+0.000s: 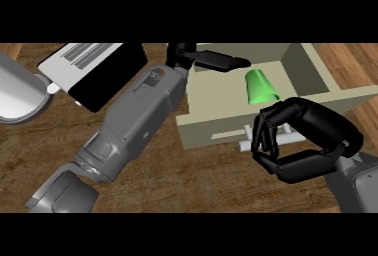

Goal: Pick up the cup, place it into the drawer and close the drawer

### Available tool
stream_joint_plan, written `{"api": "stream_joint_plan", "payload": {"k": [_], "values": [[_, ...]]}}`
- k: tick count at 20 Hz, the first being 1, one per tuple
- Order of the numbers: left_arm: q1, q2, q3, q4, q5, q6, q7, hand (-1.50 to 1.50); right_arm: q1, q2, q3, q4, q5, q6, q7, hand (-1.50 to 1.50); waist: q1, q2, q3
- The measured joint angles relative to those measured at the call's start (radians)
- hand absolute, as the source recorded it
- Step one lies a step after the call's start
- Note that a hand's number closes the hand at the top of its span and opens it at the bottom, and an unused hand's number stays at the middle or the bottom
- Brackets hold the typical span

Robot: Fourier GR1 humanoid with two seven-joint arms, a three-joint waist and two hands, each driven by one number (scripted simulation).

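Green cup (260, 86) lying inside the open drawer (221, 127), toward one o'clock.

The right hand (306, 140) is hovering at four o'clock over the drawer's front and its white handle (247, 145), fingers curling but gripping nothing. The left hand (214, 60) is stretching toward twelve o'clock with straight fingers over the drawer's back edge. A toaster (92, 70) is sitting on the wooden table (184, 175) at ten o'clock.

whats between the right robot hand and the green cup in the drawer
In the head view, the drawer's front wall lies between them: the green cup lies inside the open drawer, and the right robot hand is curled at the white handle outside it.
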Motion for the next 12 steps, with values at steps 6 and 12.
{"api": "stream_joint_plan", "payload": {"k": [6, 12], "values": [[0.003, 0.000, 0.007, 0.014, 0.047, 0.026, -0.040, -1.50, 0.048, -0.075, 0.074, -0.025, 0.231, 0.002, 0.005, -1.50, 0.060, -0.013, 0.001], [0.051, 0.000, 0.024, 0.002, 0.077, -0.004, -0.095, -1.50, 0.087, -0.054, 0.162, 0.093, 0.507, -0.117, -0.072, -1.50, 0.127, -0.021, 0.001]]}}
